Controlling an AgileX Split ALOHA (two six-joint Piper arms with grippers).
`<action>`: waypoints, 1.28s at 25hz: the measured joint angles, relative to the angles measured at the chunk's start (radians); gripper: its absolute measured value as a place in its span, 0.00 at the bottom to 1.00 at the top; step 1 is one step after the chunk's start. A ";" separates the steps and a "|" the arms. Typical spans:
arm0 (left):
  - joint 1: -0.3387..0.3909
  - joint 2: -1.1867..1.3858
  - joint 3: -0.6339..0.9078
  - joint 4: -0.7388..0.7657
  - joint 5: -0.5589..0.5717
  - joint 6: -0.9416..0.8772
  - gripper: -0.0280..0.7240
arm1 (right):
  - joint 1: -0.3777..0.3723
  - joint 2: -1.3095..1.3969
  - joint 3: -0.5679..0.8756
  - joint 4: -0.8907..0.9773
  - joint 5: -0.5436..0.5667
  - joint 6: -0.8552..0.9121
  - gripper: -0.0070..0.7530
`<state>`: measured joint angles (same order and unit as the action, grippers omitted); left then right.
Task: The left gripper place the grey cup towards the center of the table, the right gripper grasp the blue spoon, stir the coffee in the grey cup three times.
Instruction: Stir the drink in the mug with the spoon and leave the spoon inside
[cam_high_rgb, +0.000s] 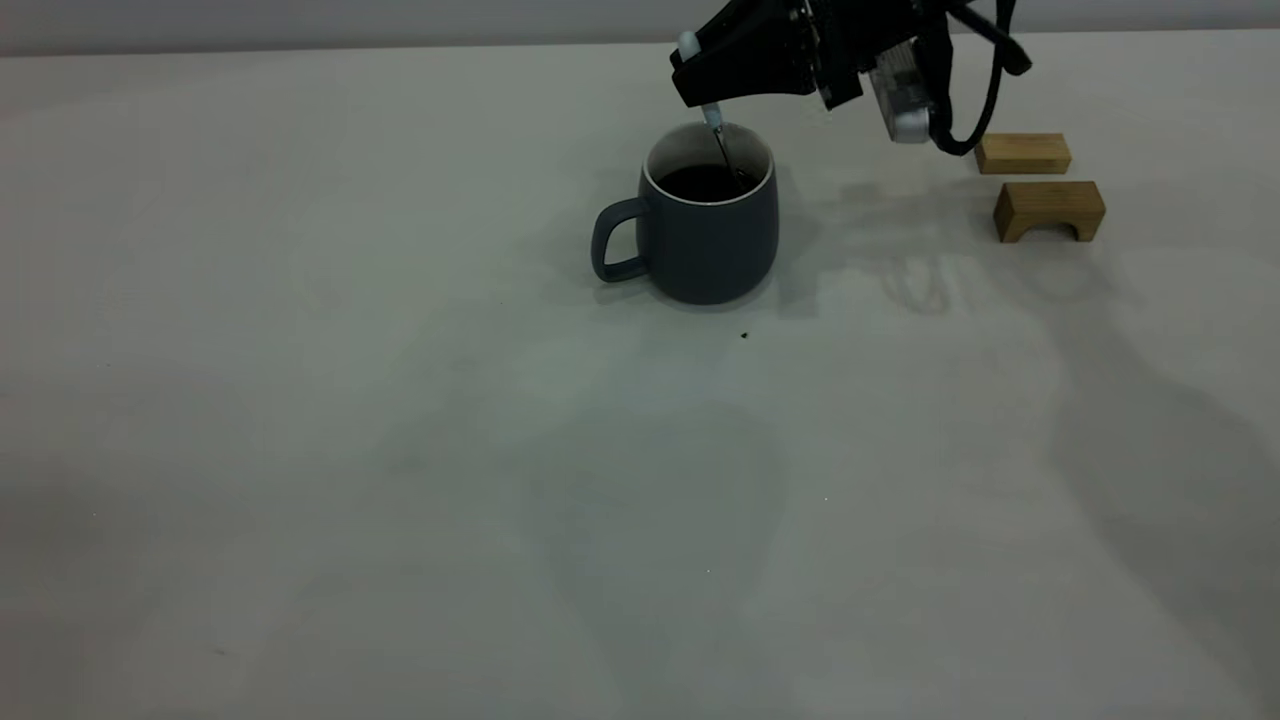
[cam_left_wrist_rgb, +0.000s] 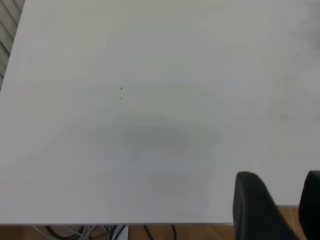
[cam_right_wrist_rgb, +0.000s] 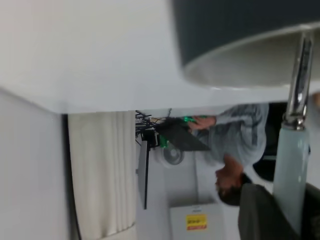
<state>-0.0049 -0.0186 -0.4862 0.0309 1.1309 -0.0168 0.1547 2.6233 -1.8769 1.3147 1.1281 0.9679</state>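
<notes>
The near part of the worktop (cam_high_rgb: 400, 520) is a wide off-white matte surface, with only soft grey shadows lying on it. A little farther in, a tiny dark speck (cam_high_rgb: 745, 335) sits on the surface just in front of the grey cup (cam_high_rgb: 700, 235). The cup stands upright around the middle of the worktop's width, toward its far side, with its loop handle pointing to the left side of the exterior view. Inside it the coffee (cam_high_rgb: 705, 183) is dark, almost black, below the pale rim.

Above the cup, the right pincer (cam_high_rgb: 700, 85) is closed on the blue spoon (cam_high_rgb: 712, 118); it grips the pale blue handle, and the metal neck goes down steeply into the coffee. To the right of the cup and well apart from it, two brown wooden blocks (cam_high_rgb: 1035, 180) lie on the worktop, one behind the other, the nearer one with an arch cut under it.

The left pincer (cam_left_wrist_rgb: 277, 205) hangs over bare worktop near its edge, its two dark fingers apart and holding nothing.

Beyond the worktop edge, the right wrist view shows a room with a pale curtain (cam_right_wrist_rgb: 102, 175), and a person in a grey sleeve (cam_right_wrist_rgb: 235, 135).
</notes>
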 joint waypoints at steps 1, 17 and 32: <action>0.000 0.000 0.000 0.000 0.000 0.000 0.43 | 0.000 0.000 0.000 0.000 0.010 0.021 0.19; 0.000 0.000 0.000 0.000 0.000 0.001 0.43 | 0.025 0.027 -0.001 0.110 0.023 -0.311 0.19; 0.000 0.000 0.000 0.000 0.000 0.001 0.43 | 0.028 0.027 -0.001 0.025 0.035 -0.014 0.19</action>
<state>-0.0049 -0.0186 -0.4862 0.0309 1.1309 -0.0159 0.1827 2.6504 -1.8781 1.3400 1.1629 0.9539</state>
